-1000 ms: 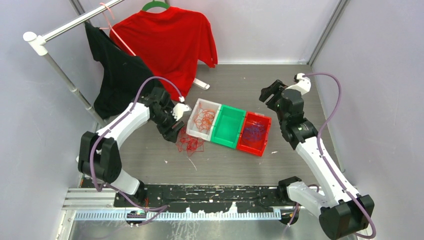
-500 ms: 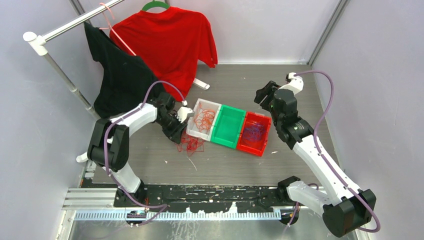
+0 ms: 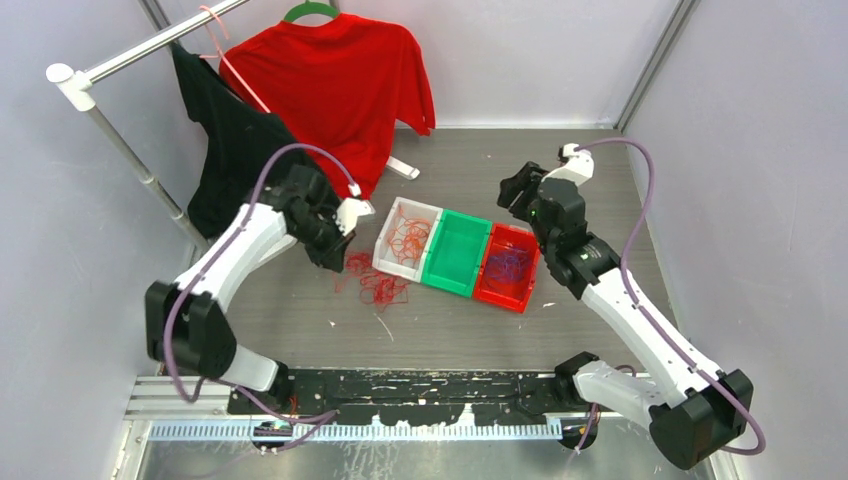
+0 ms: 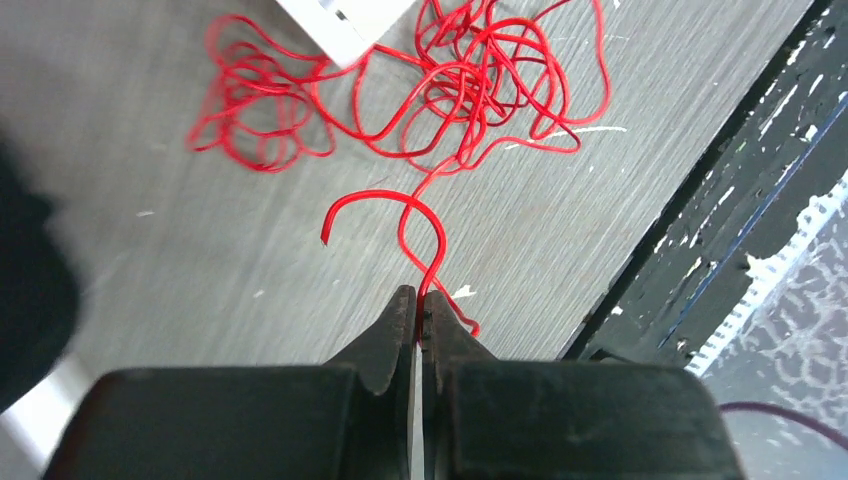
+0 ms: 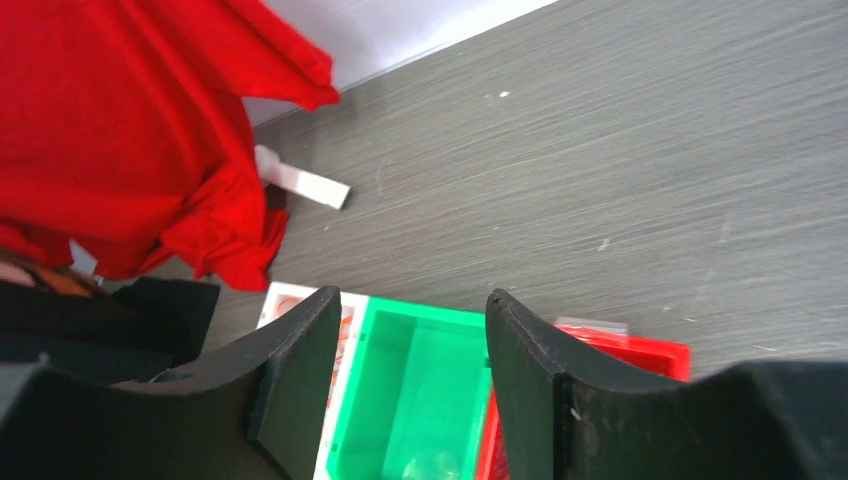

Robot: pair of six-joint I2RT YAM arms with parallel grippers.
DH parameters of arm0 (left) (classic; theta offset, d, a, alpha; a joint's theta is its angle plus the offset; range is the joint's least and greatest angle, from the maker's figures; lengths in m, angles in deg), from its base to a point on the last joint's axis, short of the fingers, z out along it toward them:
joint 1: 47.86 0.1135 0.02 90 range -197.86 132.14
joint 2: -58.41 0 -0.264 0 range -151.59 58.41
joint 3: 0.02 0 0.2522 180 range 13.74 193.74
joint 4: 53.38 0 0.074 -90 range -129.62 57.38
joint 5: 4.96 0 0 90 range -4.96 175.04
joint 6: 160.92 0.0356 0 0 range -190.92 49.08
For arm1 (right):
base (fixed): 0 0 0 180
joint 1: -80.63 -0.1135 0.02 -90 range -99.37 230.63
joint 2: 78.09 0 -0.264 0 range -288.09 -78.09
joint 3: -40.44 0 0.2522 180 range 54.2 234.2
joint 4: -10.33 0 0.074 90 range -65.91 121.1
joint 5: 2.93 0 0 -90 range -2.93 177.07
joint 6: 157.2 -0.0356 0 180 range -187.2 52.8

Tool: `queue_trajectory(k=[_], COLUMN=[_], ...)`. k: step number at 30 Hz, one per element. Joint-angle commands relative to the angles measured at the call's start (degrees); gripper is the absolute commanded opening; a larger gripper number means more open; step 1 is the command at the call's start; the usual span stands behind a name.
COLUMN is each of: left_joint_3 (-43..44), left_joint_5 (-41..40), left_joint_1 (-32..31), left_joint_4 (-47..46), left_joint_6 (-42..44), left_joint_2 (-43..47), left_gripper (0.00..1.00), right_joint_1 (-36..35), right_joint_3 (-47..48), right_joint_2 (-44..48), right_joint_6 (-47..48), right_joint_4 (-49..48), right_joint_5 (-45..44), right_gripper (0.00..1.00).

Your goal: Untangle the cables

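On the table just left of the white bin [image 3: 384,252], a loose clump of red cables [image 3: 375,284] lies spread over the grey table [image 3: 450,320], its upper loops touching the bin's near corner. The left gripper [image 3: 333,262] hangs at the clump's left edge with its jaws pressed together on a single red strand [image 4: 432,250]. In the wrist view that strand rises from the fingertips, curls into a hook with one free end, and runs on into the main red tangle [image 4: 480,90].

Three bins stand side by side in a slanted row. The white one holds orange cables [image 3: 408,238], the green bin [image 3: 457,252] sits in the middle (its contents cannot be made out from above), and the red bin [image 3: 522,285] holds blue-purple cables [image 3: 508,262].

The right gripper [image 3: 512,190] hovers above the far side of the row with its jaws spread wide and nothing between them. Its own camera looks down between the fingers [image 5: 300,370] at the green bin.

Behind the left arm, a red shirt [image 3: 335,85] and a black shirt [image 3: 235,150] hang from a rail [image 3: 120,60].
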Motion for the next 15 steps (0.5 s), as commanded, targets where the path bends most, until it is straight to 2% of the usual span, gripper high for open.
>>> queue_trajectory(k=[1, 9, 12, 15], left_joint_3=[9.0, 26.4, 33.9, 37.8], left_joint_5=[-1.1, -5.0, -5.8, -5.2], left_joint_1=[0.9, 0.9, 0.8, 0.8], left_joint_4=[12.8, 20.7, 19.2, 14.3], left_joint_6=[7.3, 9.7, 8.7, 6.2], left_joint_2=[8.3, 13.1, 14.7, 15.8], left_gripper=[0.0, 0.0, 0.0, 0.0], right_joint_1=[-4.8, -15.4, -18.8, -22.0], right_joint_3=[1.5, 1.4, 2.3, 3.2], right_joint_2=[-1.8, -8.6, -11.2, -14.2], right_joint_6=[1.9, 6.2, 8.5, 10.2], right_joint_4=[-8.1, -21.7, -26.7, -32.1], right_joint_5=[1.5, 15.5, 21.9, 27.3], right_gripper=[0.62, 0.73, 0.78, 0.81])
